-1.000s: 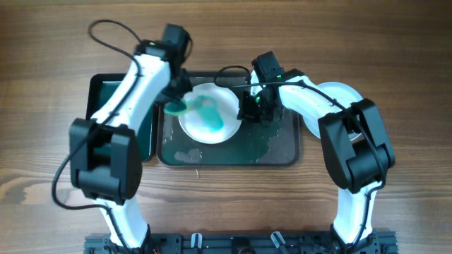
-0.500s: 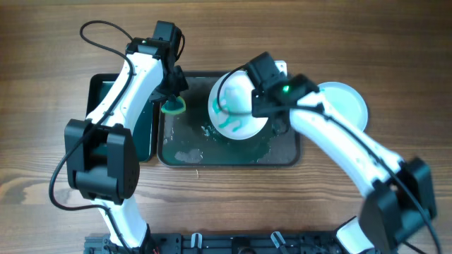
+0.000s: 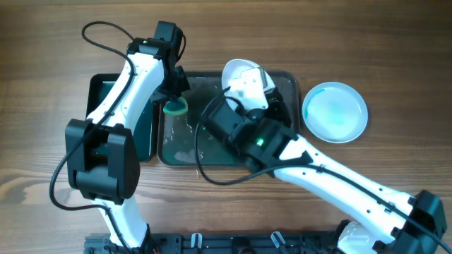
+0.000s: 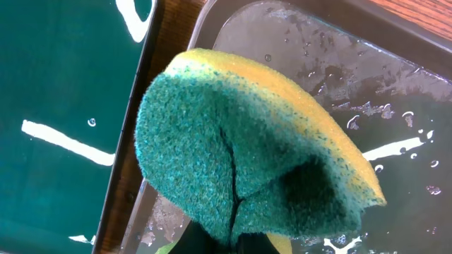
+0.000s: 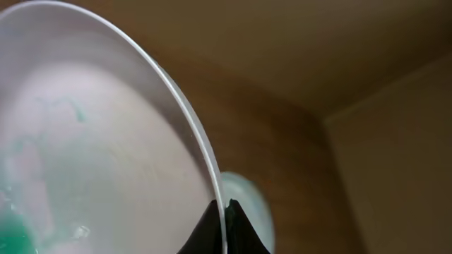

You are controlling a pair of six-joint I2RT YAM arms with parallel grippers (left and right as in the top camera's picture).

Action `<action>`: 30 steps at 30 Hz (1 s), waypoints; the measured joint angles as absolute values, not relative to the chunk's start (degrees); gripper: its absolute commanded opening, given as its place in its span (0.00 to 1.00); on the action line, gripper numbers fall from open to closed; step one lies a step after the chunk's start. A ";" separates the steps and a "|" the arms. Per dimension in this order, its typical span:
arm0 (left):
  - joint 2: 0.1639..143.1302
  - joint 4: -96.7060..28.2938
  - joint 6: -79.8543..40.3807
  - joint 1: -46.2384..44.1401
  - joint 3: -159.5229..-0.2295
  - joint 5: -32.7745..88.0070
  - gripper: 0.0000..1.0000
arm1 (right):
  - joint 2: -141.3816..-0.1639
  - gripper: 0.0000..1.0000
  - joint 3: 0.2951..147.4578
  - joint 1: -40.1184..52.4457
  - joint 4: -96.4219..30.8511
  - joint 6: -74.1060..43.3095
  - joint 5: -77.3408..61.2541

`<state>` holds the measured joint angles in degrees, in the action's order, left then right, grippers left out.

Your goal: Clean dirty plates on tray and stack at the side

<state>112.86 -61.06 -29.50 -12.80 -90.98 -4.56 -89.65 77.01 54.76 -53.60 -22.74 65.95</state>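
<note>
Right end effector (image 5: 224, 220) is pinched closed on the rim of a white plate (image 3: 241, 76), holding it tilted up off the tray (image 3: 169, 144) above the tray's far edge; faint teal smears show on the plate's face in the right wrist view. Left end effector (image 4: 215, 241) is clamped on a folded green-and-yellow sponge (image 3: 174, 107) over the wet left end of the tray, near the black tray of green liquid (image 3: 99, 92). A pale blue plate (image 3: 335, 111) lies flat on the table (image 3: 42, 42), just beside the tray's right end.
</note>
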 measured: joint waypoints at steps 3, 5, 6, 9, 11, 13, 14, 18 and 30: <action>112.86 -61.08 -29.50 -12.80 -90.98 -4.56 0.04 | -89.65 0.04 77.01 57.14 -53.60 -21.96 72.58; 112.86 -61.08 -29.50 -12.80 -90.98 -4.56 0.04 | -89.65 0.04 77.01 58.52 -53.58 -21.52 76.93; 112.86 -61.08 -29.50 -12.80 -90.98 -4.56 0.04 | -89.65 0.04 77.01 59.20 -53.56 -21.28 79.26; 112.86 -61.08 -29.47 -12.80 -90.98 -4.56 0.04 | -89.62 0.04 77.01 60.14 -52.75 -19.55 82.61; 112.86 -61.08 -29.50 -12.80 -90.98 -4.56 0.04 | -89.60 0.04 77.01 60.18 -52.69 -19.11 83.46; 112.86 -61.08 -29.47 -12.80 -90.98 -4.56 0.04 | -89.60 0.04 77.01 60.18 -52.71 -18.94 83.61; 112.86 -61.06 -29.50 -12.80 -90.98 -4.56 0.04 | -89.60 0.04 77.01 60.18 -52.69 -18.98 83.11; 112.86 -61.06 -29.50 -12.80 -90.98 -4.56 0.04 | -89.38 0.04 77.01 58.37 -54.08 -20.93 71.53; 112.86 -61.08 -29.50 -12.80 -90.98 -4.54 0.04 | -89.06 0.04 77.01 19.44 -56.36 -27.88 5.89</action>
